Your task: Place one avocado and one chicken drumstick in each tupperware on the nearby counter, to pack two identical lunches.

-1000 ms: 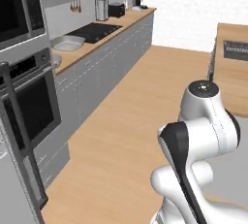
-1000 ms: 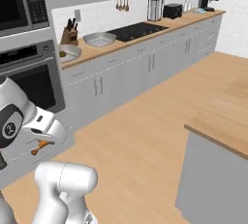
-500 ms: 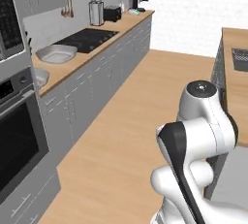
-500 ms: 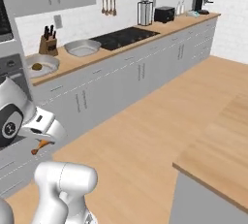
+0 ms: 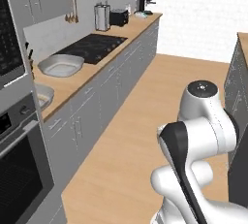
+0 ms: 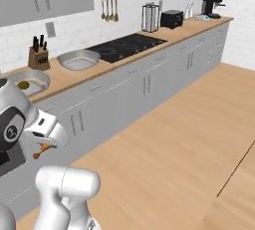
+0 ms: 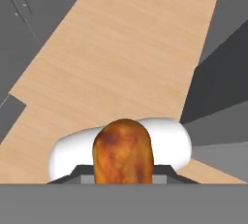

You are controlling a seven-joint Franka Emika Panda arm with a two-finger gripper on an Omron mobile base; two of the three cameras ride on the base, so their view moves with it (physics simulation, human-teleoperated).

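My gripper point(image 6: 42, 148) hangs low in front of the grey cabinet fronts, shut on a chicken drumstick point(image 6: 43, 149). In the hand view the orange-brown drumstick point(image 7: 122, 153) stands between the dark fingers point(image 7: 80, 172), over wooden floor. Two light grey tupperware containers sit on the tan counter point(image 6: 67, 78). The one nearer the cooktop point(image 6: 78, 60) point(image 5: 60, 65) looks bare inside. The left tupperware point(image 6: 27, 81) point(image 5: 42, 95) holds a dark olive avocado point(image 6: 23, 84).
A black cooktop point(image 6: 124, 45) point(image 5: 95, 49) lies past the tupperware, and a knife block point(image 6: 39, 57) stands against the tiles. A toaster and coffee machine point(image 6: 213, 5) sit at the counter's far end. A wall oven point(image 5: 19, 169) is at left, an island point(image 5: 240, 77) at right.
The whole picture has shifted: the base has driven on along the cabinets, so the counter and tupperware look nearer and the oven has slid left. The gripper still holds the drumstick.
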